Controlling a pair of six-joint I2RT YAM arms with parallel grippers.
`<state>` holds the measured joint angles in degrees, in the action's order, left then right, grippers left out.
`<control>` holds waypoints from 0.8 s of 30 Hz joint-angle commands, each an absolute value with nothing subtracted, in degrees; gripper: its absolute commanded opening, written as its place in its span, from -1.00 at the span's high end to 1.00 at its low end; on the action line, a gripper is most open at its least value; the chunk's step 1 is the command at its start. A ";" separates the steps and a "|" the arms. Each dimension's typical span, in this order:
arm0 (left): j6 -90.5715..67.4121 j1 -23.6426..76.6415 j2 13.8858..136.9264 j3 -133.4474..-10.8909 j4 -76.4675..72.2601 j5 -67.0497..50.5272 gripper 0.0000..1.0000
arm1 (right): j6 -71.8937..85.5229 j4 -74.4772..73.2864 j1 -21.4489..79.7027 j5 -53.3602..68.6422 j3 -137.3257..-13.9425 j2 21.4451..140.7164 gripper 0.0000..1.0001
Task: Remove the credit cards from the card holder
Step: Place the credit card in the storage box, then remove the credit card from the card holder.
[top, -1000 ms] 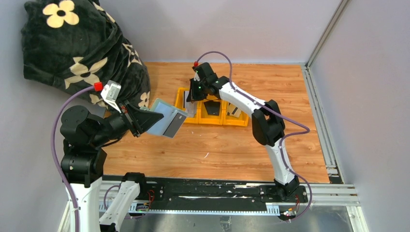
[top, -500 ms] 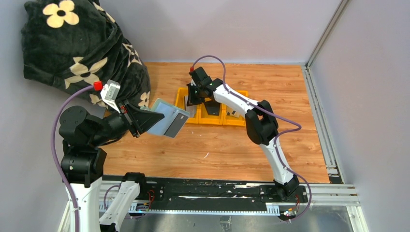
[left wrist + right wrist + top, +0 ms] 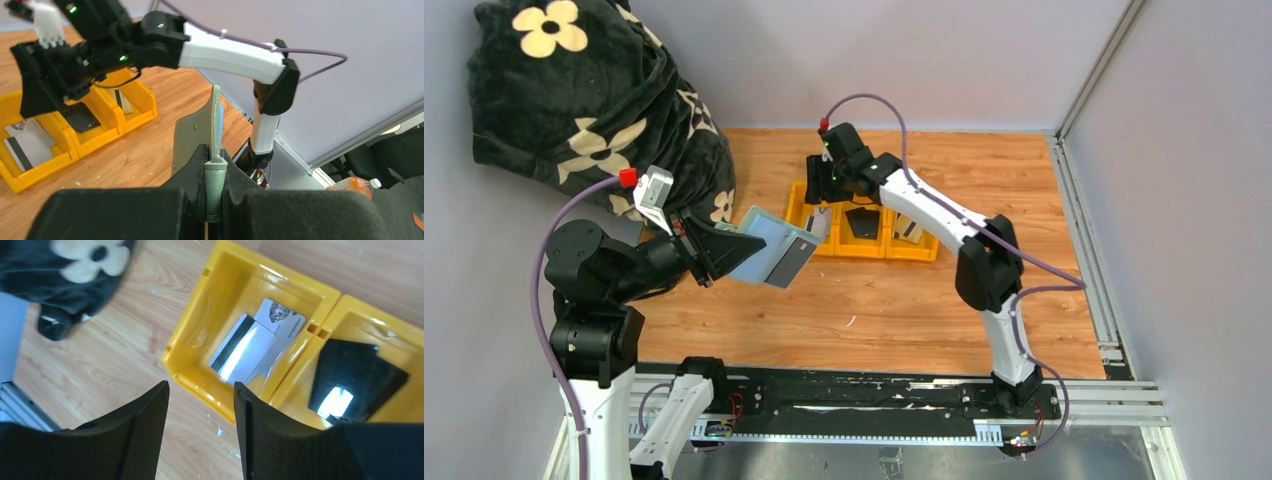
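My left gripper (image 3: 724, 246) is shut on the folded edge of the sage-green card holder (image 3: 764, 250), held open in the air left of the tray; a dark grey card (image 3: 791, 262) shows on its light blue leaf. The left wrist view has the card holder (image 3: 214, 120) edge-on between the fingers. My right gripper (image 3: 201, 390) hangs open and empty over the tray's left compartment. There, a grey striped card (image 3: 245, 347) lies on a white card (image 3: 282, 320). A black card (image 3: 355, 382) lies in the middle compartment.
The yellow three-compartment tray (image 3: 864, 251) sits mid-table, with another card (image 3: 910, 231) in its right compartment. A dark flowered blanket (image 3: 584, 100) is heaped at the back left. Grey walls close the back and right sides.
My right gripper's jaws have opened above the tray's left compartment, and its arm has shifted slightly. The left arm and the card holder have not moved.
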<state>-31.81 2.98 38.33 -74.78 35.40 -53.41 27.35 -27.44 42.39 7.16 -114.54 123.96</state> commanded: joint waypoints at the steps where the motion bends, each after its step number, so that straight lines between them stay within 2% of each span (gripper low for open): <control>1: -32.82 3.08 37.41 -75.81 32.45 -56.06 1.00 | 23.91 -25.56 43.13 5.99 -111.17 111.24 -0.11; 8: -32.06 3.08 36.78 -73.73 31.38 -60.48 1.00 | 14.45 -17.47 43.02 30.47 -101.60 90.54 -0.47; 13: -31.25 3.08 35.93 -71.53 30.15 -63.45 1.00 | 17.40 -7.34 44.35 54.29 -94.14 79.50 -0.61; 16: -30.49 3.12 35.95 -70.52 30.30 -64.69 1.00 | 16.25 -8.20 47.77 58.65 -94.07 77.77 -0.63; 24: -29.83 3.10 35.34 -69.71 30.73 -67.54 1.00 | 9.06 -18.03 55.05 56.58 -97.61 81.52 -0.67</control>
<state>-30.35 2.98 36.40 -69.60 32.27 -64.38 13.74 -11.84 52.40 54.96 -95.96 78.94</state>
